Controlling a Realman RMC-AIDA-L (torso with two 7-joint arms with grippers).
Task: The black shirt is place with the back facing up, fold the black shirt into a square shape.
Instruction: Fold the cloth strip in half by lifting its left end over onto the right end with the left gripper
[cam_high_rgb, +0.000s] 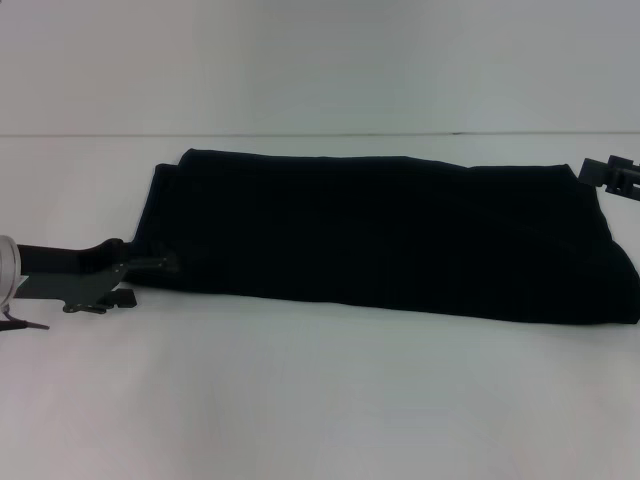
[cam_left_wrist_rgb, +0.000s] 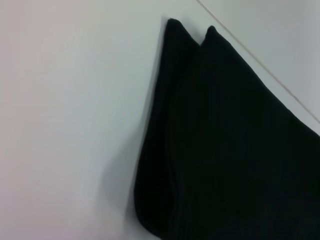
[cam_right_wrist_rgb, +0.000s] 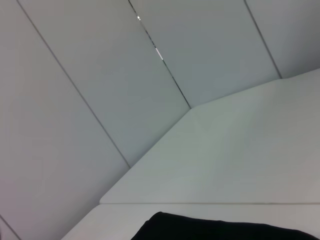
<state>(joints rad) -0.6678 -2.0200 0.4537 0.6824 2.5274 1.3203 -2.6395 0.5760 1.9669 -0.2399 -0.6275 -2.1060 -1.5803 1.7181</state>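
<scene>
The black shirt (cam_high_rgb: 390, 235) lies on the white table as a long folded band, running from the left middle to the right edge. My left gripper (cam_high_rgb: 148, 280) is low at the shirt's near left corner, its fingers apart, with the upper fingertip (cam_high_rgb: 165, 263) touching the cloth edge. The left wrist view shows that end of the shirt (cam_left_wrist_rgb: 225, 150) with two layered corners. My right gripper (cam_high_rgb: 610, 175) is at the shirt's far right corner, partly cut off by the picture edge. The right wrist view shows only a strip of the shirt (cam_right_wrist_rgb: 215, 231).
The white table (cam_high_rgb: 320, 390) extends in front of the shirt. Its far edge (cam_high_rgb: 300, 134) meets another white table top behind. Wall panels with seams (cam_right_wrist_rgb: 165, 65) fill the right wrist view.
</scene>
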